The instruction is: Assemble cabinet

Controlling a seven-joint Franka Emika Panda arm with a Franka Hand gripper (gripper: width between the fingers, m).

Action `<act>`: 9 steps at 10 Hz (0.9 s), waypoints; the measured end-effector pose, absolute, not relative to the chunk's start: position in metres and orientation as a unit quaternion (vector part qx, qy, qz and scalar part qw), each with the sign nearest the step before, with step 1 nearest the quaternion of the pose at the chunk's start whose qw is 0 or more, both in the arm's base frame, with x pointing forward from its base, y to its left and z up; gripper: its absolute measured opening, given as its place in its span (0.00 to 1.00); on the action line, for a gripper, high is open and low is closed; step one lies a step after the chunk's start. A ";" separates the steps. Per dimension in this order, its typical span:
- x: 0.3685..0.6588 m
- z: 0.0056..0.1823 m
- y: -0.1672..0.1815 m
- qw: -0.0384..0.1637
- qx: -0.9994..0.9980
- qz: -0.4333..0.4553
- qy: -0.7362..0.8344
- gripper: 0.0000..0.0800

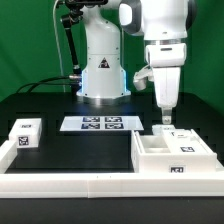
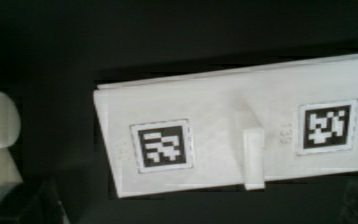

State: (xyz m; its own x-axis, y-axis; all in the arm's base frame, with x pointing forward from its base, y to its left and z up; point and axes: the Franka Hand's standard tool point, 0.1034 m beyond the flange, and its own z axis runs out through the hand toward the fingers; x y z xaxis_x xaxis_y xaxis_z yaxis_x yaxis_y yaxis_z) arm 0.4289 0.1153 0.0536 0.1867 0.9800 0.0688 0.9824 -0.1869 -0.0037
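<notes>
The gripper (image 1: 164, 121) hangs just above a flat cabinet door, behind the open cabinet tray (image 1: 200, 165), which lies on the black worktop (image 1: 60, 150) at about four o'clock from the marker board (image 1: 100, 123) in the exterior view; a small tagged cabinet box (image 1: 25, 135) sits well apart at eight o'clock. Nothing shows between its fingers, and they stand fully open. This looks like the approach to a grasp, calling for a straight descent centred on the door's thin upright handle (image 2: 250, 160), then closing.
</notes>
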 end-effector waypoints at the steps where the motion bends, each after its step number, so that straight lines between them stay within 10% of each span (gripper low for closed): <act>1: 0.429 0.053 0.115 0.024 -0.770 -0.025 -0.637 1.00; 9: 0.401 0.014 0.124 0.049 -0.762 -0.035 -0.644 1.00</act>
